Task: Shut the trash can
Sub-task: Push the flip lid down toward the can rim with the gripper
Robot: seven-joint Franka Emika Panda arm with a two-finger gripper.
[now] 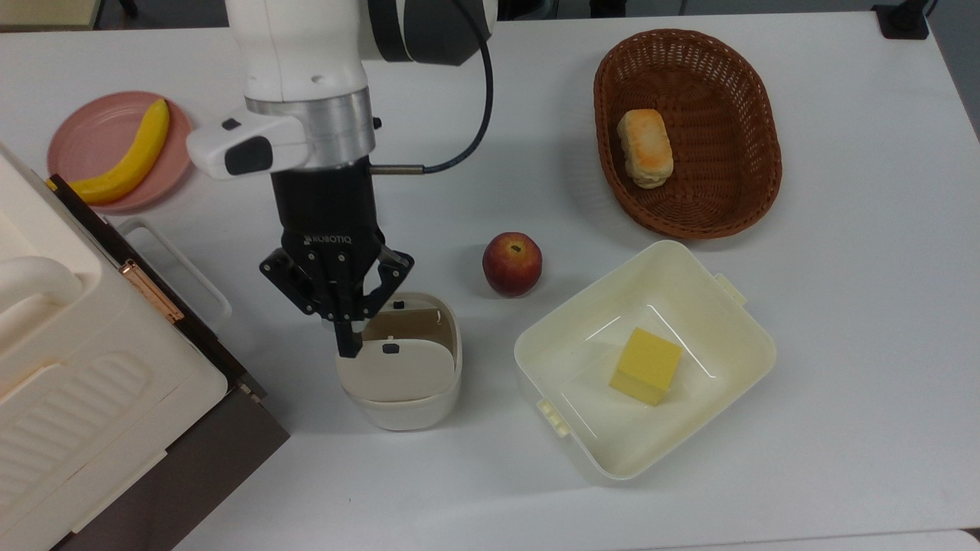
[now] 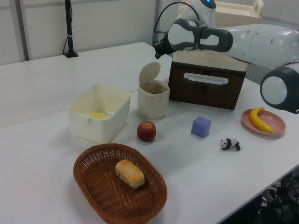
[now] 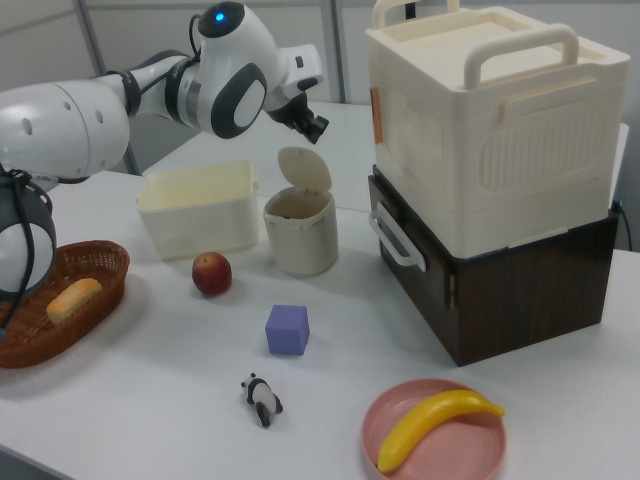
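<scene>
One word can be read: "ROBOTIQ", in small white capitals across the black body of the gripper (image 1: 346, 337), just above the spot where its fingers branch out, seen in the top view. From the left view and the right view the lettering cannot be made out, and nothing near the gripper carries readable writing.

In the top view, the trash can (image 1: 400, 367) sits at lower centre, its lid (image 1: 392, 370) raised. The gripper (image 1: 345, 346) hangs over its upper-left rim. An apple (image 1: 511, 264) lies to its upper right, an open tub (image 1: 735, 321) holding a block (image 1: 645, 366) to the right. A basket (image 1: 754, 153) with bread (image 1: 645, 148) fills the upper right; a plate (image 1: 84, 138) with a banana (image 1: 130, 157) lies upper left.
</scene>
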